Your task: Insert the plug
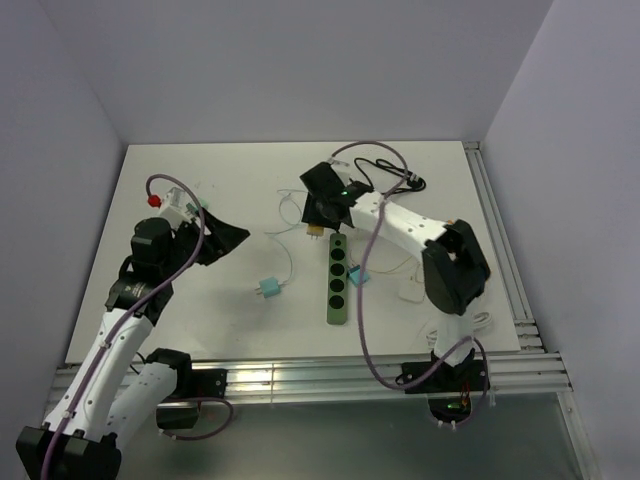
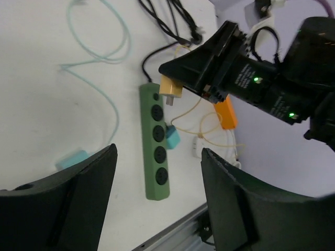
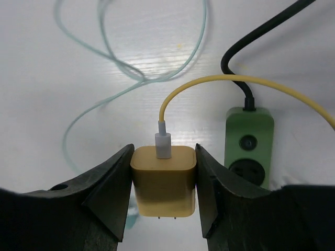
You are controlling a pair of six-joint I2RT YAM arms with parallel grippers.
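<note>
Right wrist view: your right tool (image 3: 163, 209) is clamped on the yellow plug (image 3: 163, 178), prongs sticking out past the tips. It hovers just beside the green power strip (image 3: 248, 149), probably for lining up. Your left tool (image 2: 157, 206) hangs wide apart, out of the way.

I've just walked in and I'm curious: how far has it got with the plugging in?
Done: the right end effector grips the yellow charger, cable attached. In hand: the charger is held near the cabled end of the green power strip, prongs not in any socket. Left: lining the prongs up with a socket and pushing in.
</note>
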